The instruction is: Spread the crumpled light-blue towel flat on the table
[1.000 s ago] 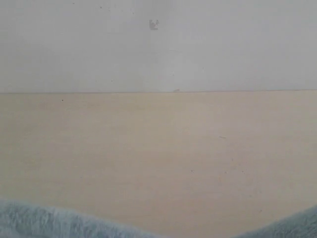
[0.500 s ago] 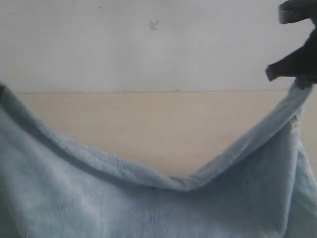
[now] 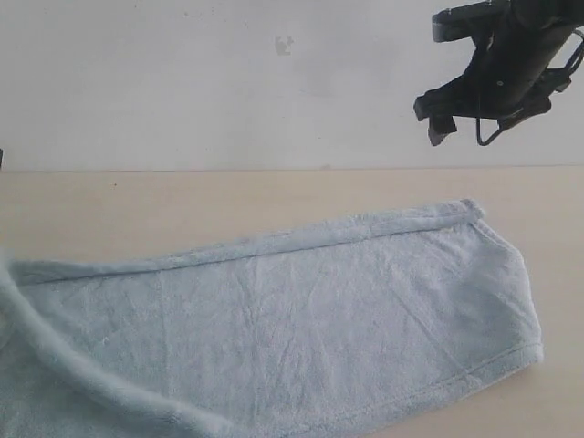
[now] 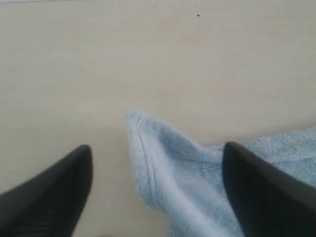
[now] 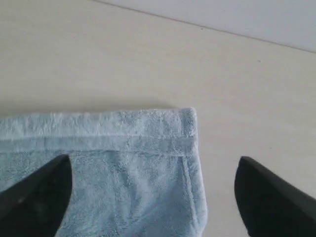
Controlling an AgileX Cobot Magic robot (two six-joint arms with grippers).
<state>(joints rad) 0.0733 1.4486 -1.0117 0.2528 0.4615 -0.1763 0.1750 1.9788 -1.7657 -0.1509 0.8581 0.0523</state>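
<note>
The pale-blue towel (image 3: 310, 319) lies spread over the beige table (image 3: 182, 205), its far hem folded over and its left end still bunched and raised at the view's edge. My right gripper (image 3: 444, 121) hangs open in the air above the towel's far right corner (image 5: 185, 118), holding nothing. In the left wrist view, my left gripper (image 4: 157, 170) stands open over the other corner (image 4: 140, 133), which is humped and folded on the table; its dark fingers (image 4: 59, 187) straddle the fold without gripping it. No white tag shows.
A white wall (image 3: 228, 82) rises behind the table's far edge, with a small mark on it. Bare tabletop (image 5: 123, 54) lies beyond the towel's far hem and to its right.
The towel, held up stretched between both grippers earlier, now lies on the table. Both grippers have let go; the right one has come down and moved left.
</note>
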